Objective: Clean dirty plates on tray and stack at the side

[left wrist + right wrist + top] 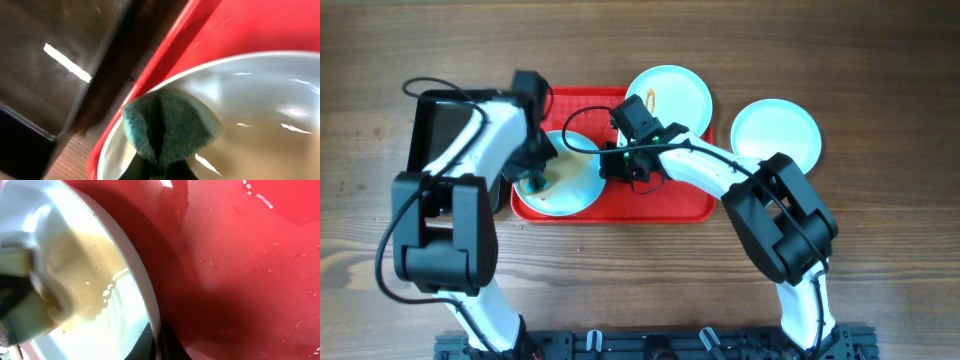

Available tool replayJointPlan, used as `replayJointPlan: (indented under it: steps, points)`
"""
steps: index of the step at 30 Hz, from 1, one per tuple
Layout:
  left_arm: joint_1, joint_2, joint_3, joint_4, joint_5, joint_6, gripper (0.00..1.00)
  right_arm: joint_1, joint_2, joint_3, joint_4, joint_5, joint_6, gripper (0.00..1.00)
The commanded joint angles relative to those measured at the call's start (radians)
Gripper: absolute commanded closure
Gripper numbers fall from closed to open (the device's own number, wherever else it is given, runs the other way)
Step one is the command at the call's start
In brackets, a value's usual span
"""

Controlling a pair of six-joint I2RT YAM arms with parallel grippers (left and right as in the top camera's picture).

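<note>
Left pincer [533,172] is clenching a green sponge [167,127] and pressing it onto the smeared plate [570,190], which is lying at the left end of the red tray [670,205], while the right pincer [613,165] is pinching that plate's right rim. A second plate [675,95], streaked with orange, is overhanging the tray's far right corner. A third plate [776,135], looking clean, is sitting on the wooden counter [890,250] just right of the tray, and a black pan [438,125] is resting beside the tray's left edge.
</note>
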Motion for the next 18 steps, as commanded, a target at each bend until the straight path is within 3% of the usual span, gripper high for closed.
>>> replayJointPlan:
  steps: [1, 5, 8, 12, 13, 14, 18]
  points:
    - [0.033, -0.026, 0.195, -0.105, 0.050, 0.037, 0.96, -0.020, 0.018, -0.007, 0.002, 0.006, 0.003, 0.96]
    - [0.036, -0.064, 0.269, -0.158, 0.050, 0.146, 0.96, -0.021, 0.019, -0.007, 0.005, 0.007, 0.003, 0.92]
    - [0.057, -0.074, 0.269, -0.158, 0.050, 0.161, 0.96, -0.021, 0.019, -0.007, 0.015, 0.021, 0.003, 0.77]
    - [0.117, -0.074, 0.268, -0.142, 0.050, 0.161, 0.96, -0.014, 0.019, -0.007, 0.018, 0.039, 0.003, 0.77]
    - [0.132, -0.073, 0.268, -0.134, 0.050, 0.161, 0.96, -0.012, 0.018, -0.007, 0.018, 0.044, 0.003, 0.77]
    - [0.148, -0.073, 0.268, -0.128, 0.050, 0.161, 0.96, -0.010, 0.018, -0.007, 0.016, 0.043, 0.003, 0.96]
    - [0.167, -0.073, 0.268, -0.121, 0.050, 0.160, 0.96, -0.016, 0.005, -0.003, -0.026, -0.016, 0.002, 0.96]
